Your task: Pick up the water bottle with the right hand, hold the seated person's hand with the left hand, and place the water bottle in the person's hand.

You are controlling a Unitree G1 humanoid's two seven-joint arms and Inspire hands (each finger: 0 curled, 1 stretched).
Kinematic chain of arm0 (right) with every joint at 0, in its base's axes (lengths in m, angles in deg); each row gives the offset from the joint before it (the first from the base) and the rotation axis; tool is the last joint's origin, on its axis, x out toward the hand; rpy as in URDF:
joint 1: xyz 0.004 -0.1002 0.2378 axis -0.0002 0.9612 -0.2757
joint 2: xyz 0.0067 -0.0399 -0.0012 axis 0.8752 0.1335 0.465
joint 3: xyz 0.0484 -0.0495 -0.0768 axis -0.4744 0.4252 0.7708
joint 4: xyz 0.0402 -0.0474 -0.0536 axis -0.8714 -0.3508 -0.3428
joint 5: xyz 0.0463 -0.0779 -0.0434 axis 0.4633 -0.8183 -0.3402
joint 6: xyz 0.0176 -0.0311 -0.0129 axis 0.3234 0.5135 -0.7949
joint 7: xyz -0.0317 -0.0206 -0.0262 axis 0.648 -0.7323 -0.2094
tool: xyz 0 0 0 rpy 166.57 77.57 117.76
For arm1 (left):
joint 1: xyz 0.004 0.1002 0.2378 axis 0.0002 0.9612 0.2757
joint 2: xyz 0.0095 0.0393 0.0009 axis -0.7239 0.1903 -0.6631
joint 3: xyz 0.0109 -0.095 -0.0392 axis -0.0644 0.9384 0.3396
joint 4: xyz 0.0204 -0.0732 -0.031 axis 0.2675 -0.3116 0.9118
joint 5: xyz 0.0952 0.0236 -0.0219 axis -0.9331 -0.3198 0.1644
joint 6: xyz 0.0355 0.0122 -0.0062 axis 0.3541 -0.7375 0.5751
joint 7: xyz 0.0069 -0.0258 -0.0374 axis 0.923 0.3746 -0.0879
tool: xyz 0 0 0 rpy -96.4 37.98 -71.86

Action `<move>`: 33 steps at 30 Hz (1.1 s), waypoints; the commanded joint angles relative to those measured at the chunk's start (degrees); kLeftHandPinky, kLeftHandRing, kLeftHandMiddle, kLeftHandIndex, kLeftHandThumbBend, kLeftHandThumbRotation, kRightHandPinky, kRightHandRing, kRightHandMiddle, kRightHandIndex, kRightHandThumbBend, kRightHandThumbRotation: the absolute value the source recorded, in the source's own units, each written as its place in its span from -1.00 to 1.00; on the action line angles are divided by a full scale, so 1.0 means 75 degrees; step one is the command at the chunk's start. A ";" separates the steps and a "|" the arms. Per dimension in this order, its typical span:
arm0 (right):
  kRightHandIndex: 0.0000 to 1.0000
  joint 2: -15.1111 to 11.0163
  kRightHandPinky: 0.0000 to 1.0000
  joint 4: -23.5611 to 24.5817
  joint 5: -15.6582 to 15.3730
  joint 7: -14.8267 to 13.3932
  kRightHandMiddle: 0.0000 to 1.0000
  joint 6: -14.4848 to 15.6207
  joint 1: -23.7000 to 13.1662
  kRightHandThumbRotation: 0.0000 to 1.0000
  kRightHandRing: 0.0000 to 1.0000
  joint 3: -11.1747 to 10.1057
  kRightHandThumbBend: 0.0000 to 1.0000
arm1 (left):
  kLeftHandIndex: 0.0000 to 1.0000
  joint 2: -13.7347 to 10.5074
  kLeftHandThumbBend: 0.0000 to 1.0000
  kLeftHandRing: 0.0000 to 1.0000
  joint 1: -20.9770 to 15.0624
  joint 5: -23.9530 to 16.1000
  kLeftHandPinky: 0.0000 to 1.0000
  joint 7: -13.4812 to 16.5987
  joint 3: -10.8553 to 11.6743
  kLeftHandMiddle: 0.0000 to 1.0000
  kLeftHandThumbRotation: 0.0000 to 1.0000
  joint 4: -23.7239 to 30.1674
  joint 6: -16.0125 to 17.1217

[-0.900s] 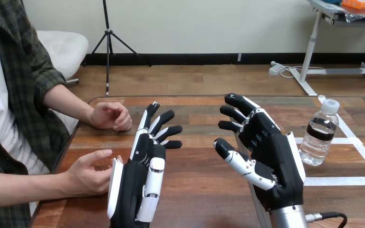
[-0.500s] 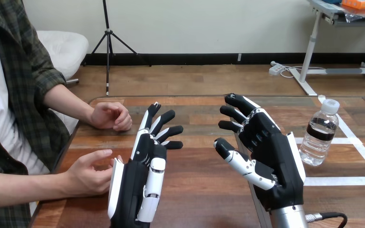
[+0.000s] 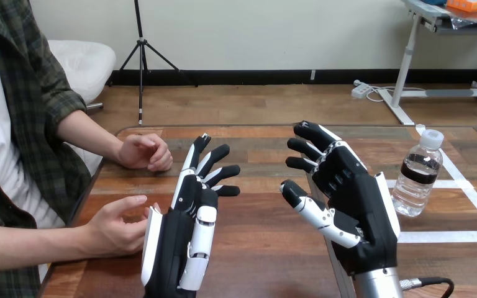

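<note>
Both robot hands (image 3: 177, 242) (image 3: 354, 198) unmoved; water bottle (image 3: 417, 177) untouched.

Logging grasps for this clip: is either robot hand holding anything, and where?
Nothing is held. Left robot hand and right robot hand are open; the water bottle stands untouched.

I see the clear plastic water bottle (image 3: 417, 180) as see-through, with a white screw cap and a dark, near-black band round its upper body. My black-and-white left hand (image 3: 183, 230) has black fingers with white along the backs of some, a white shell along its outer edge and a white thumb. My black right hand (image 3: 348, 198) is mostly black across the palm, with a thumb jointed in white and black and a white edge down its outer side. The forearm (image 3: 376, 285) below it is silver. The brown wooden table (image 3: 254, 248) has planks in mixed reddish and grey-brown tones, crossed by strips of white tape (image 3: 447, 236)
</note>
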 commanded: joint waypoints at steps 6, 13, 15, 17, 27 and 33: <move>0.60 -0.0006 0.43 0.0477 -0.0045 -0.0182 0.69 -0.0372 -0.0871 -0.71 0.61 -0.0230 0.37 | 0.91 0.0190 -0.71 0.57 -0.0283 -0.0067 0.33 0.0004 0.0034 0.76 1.00 0.0215 0.0025; 0.62 -0.0096 0.42 0.0639 0.0172 -0.0139 0.69 -0.0346 -0.1097 -0.72 0.60 -0.0338 0.36 | 0.91 0.0176 -0.75 0.57 -0.0300 -0.0011 0.33 -0.0035 0.0019 0.76 1.00 0.0203 0.0019; 0.62 -0.0140 0.43 0.0596 0.0255 -0.0088 0.69 -0.0475 -0.1214 -0.73 0.61 -0.0415 0.35 | 0.91 0.0190 -0.76 0.57 -0.0298 0.0008 0.33 -0.0044 0.0005 0.77 1.00 0.0191 0.0027; 0.63 -0.0188 0.44 0.0558 0.0215 -0.0114 0.69 -0.0595 -0.1320 -0.75 0.61 -0.0502 0.33 | 0.91 0.0198 -0.77 0.58 -0.0298 0.0015 0.33 -0.0050 -0.0002 0.77 1.00 0.0190 0.0017; 0.57 -0.0398 0.36 0.0426 0.0224 -0.0193 0.65 -0.0857 -0.1826 -0.69 0.56 -0.0848 0.35 | 0.92 0.0233 -0.76 0.59 -0.0294 -0.0008 0.33 -0.0039 -0.0019 0.78 1.00 0.0145 0.0012; 0.52 -0.0494 0.29 0.0330 0.0219 -0.0322 0.60 -0.0971 -0.2068 -0.61 0.51 -0.1021 0.41 | 0.93 0.0253 -0.72 0.60 -0.0292 0.0029 0.33 -0.0063 -0.0060 0.80 1.00 0.0104 0.0023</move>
